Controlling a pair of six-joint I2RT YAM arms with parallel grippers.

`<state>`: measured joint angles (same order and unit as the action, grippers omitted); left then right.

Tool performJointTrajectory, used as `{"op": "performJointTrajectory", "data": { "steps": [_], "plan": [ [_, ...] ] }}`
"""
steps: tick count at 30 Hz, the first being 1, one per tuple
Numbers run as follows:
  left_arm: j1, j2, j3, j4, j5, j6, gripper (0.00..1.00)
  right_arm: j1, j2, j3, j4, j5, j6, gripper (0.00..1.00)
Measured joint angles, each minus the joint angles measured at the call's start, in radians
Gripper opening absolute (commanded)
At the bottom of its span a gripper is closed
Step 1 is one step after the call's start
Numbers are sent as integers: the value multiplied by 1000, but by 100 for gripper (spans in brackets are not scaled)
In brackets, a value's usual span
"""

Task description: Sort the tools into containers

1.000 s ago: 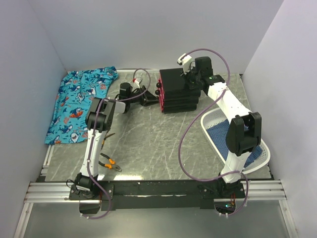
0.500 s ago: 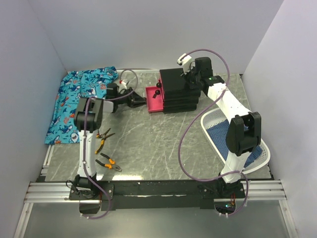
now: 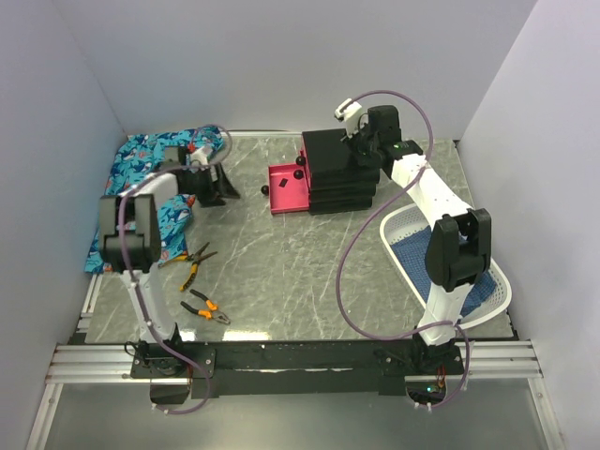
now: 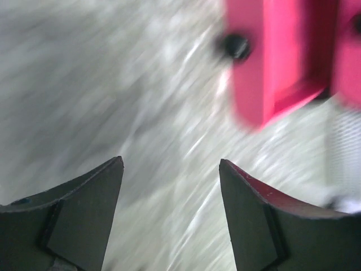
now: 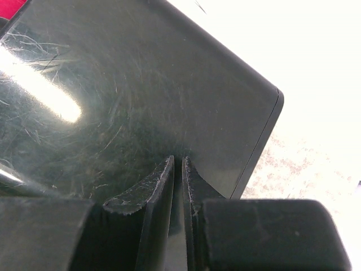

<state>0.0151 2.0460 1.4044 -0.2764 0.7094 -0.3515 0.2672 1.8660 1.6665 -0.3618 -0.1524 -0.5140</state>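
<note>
Grey marbled table, white walls. Two pliers lie lower left, the upper pliers and the lower pliers. They are stiff steel and light, likely best pinched across the handles near the pivot. One drawer stands out of the cabinet at upper centre; two more seemingly closed. The left gripper gapes, empty. The right gripper rests pinched together atop the cabinet.

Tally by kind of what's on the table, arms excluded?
pliers: 2
pink drawer, pulled out: 1
black cabinet: 1
shark-print cloth: 1
white basket: 1
Total: 6
The drawers that are shut are counted with the cabinet.
</note>
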Motion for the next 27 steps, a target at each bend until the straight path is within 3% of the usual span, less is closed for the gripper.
{"op": "performJointTrajectory", "data": {
  "steps": [4,7,11,18,27],
  "plan": [
    [56,-167,-24,-264,-132,360,63,-2,-2,-2,0,-7,0,20],
    [72,-313,-79,-425,-223,607,61,-3,-16,-19,2,-10,0,20],
    [73,-475,-224,-533,-318,786,65,-3,-34,-34,-11,-14,1,20],
    [73,-651,-517,-566,-457,778,65,-3,-35,-32,-18,-14,1,20],
    [68,-597,-582,-446,-532,729,35,-3,-35,-30,-22,-14,4,20]
  ]
}}
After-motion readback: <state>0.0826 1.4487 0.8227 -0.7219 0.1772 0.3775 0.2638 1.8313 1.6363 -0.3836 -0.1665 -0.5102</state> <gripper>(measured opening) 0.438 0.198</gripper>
